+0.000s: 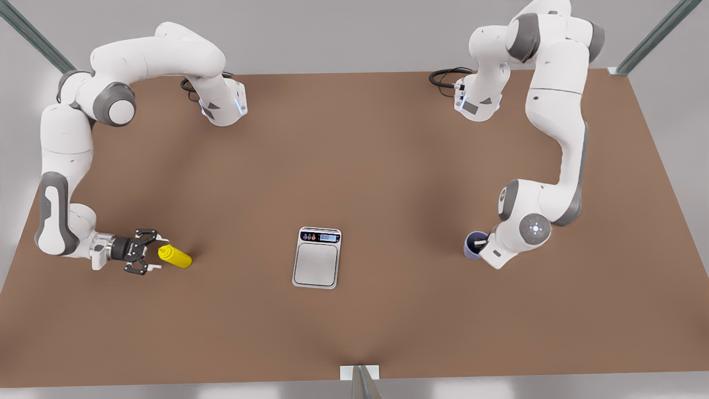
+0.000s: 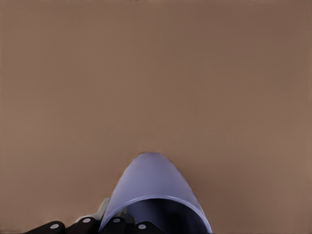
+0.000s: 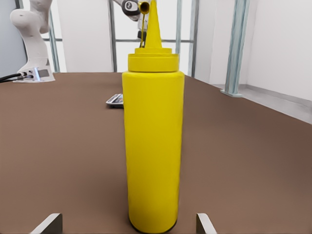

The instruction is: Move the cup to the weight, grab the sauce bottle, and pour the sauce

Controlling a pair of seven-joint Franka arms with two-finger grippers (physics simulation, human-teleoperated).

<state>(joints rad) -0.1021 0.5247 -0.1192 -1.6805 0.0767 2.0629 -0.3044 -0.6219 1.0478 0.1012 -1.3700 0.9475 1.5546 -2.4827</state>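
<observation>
- Right gripper (image 1: 157, 253), at the front view's left – jaws spread wide, level with the bench (image 1: 388, 166), clamped on nothing.
- Seen from the right wrist: two pale fingertips (image 3: 47, 224) on either flank of the sauce bottle (image 3: 153, 146), gaps on both sides.
- Sauce bottle (image 1: 175, 256) upright on the bench just beyond those jaws, pointed nozzle up.
- Left gripper (image 1: 483, 246), at the front view's right – down at the cup (image 1: 472, 246), mostly hidden under its own wrist; jaws apart or clamped, cannot tell.
- From the left wrist: lavender-blue cup (image 2: 151, 185) right against the gripper's dark knuckles, dark inside showing.
- Cup on the bare bench, well apart from the weight (image 1: 316, 265).
- Weight flat near the bench's middle, between the two grippers, plate bare, display strip at its far edge.
</observation>
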